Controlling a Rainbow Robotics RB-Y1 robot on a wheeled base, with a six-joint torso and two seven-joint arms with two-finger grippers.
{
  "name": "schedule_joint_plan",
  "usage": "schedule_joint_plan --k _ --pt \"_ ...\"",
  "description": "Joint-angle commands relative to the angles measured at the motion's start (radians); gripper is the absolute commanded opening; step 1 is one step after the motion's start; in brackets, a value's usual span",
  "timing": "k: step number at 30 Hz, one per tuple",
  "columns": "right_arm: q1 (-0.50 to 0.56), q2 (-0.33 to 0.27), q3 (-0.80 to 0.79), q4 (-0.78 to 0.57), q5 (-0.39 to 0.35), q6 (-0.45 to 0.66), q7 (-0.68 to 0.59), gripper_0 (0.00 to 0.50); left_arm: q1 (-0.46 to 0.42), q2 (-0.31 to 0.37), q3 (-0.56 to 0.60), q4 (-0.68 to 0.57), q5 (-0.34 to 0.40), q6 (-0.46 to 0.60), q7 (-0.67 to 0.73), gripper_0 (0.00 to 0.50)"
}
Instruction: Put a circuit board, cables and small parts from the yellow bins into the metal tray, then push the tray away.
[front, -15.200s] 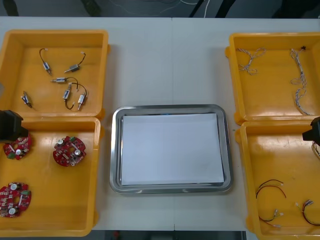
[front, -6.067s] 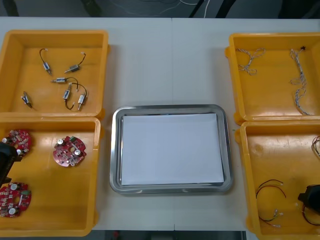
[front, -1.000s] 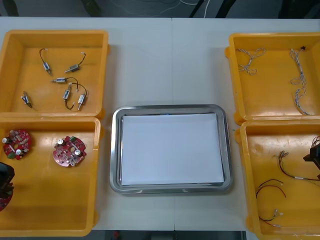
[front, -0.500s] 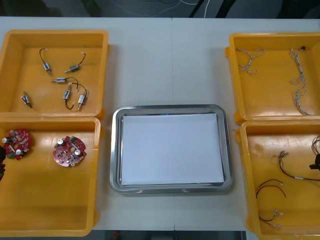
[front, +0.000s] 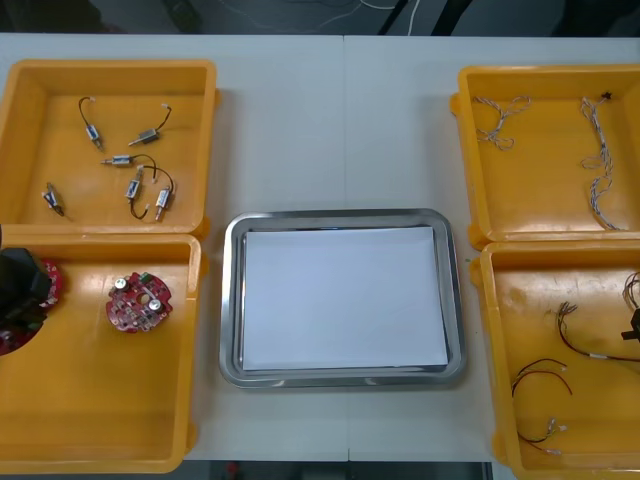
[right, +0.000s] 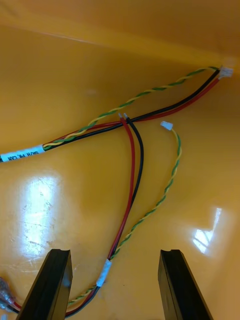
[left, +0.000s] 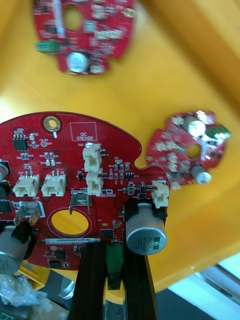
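Pinching a circuit board (left: 75, 165), left gripper (left: 114, 260) left of metal tray (front: 232, 300), right gripper (right: 114, 260) right of it, mostly cut off in front view, fingers spread over cables (right: 131, 170).

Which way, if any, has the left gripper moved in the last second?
Yes: the left gripper, holding a circuit board, moved sideways toward the metal tray, level with the loose board.

This looks like an electronics assembly workshop — a plain light table (front: 340, 120) carries yellow bins (front: 110, 66) sorted by kind, holding round red circuit boards (front: 139, 301), cables (right: 136, 165) and small metal parts (front: 146, 137) — with a metal tray (front: 340, 215) set between them.
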Motion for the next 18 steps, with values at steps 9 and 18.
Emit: schedule_joint_plan --k 9,18 --pt "-0.03 0.047 0.059 -0.01 0.05 -0.033 -0.052 0.5 -0.288 0.042 -0.269 -0.032 0.036 0.0 -0.077 0.0" --pt "-0.03 0.102 0.06 -0.01 0.085 -0.047 -0.052 0.5 -0.419 -0.018 -0.383 -0.032 0.048 0.003 -0.056 0.0"
